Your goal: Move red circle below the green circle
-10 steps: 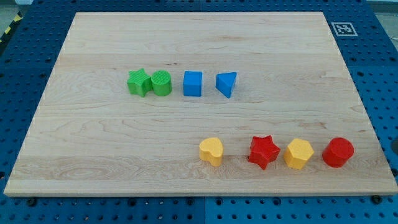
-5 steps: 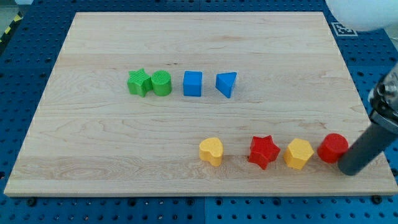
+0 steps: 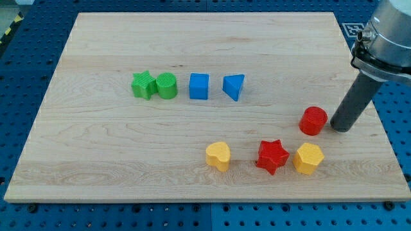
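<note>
Red circle (image 3: 313,120): shifted toward 11 o'clock, out of the bottom row, now above the yellow hexagon (image 3: 308,158). My tip (image 3: 341,128) sits at its 3 o'clock; no hand fitted. Green circle (image 3: 167,85) remains well apart, toward 10 o'clock.

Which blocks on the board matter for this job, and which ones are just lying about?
Job:
red circle
green circle
my tip, just right of the red circle

Lying about:
green star
blue cube
blue triangle
yellow heart
red star
yellow hexagon

green star (image 3: 142,85), blue cube (image 3: 199,86), yellow heart (image 3: 218,155)
</note>
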Robot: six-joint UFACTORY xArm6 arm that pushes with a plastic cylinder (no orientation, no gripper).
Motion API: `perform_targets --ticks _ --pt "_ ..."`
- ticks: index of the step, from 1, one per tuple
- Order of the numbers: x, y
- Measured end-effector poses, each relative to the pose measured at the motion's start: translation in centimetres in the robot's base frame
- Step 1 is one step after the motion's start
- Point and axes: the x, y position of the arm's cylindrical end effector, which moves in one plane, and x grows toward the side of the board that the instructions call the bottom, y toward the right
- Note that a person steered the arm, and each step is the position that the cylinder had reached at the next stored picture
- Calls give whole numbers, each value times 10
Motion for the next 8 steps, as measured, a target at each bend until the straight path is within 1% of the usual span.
perform_targets --ticks 2,4,5,7,8 --pt "-4 0" --pt "7 -1" --pt "7 -13" --pt "5 -88" --pt "-7 -118"
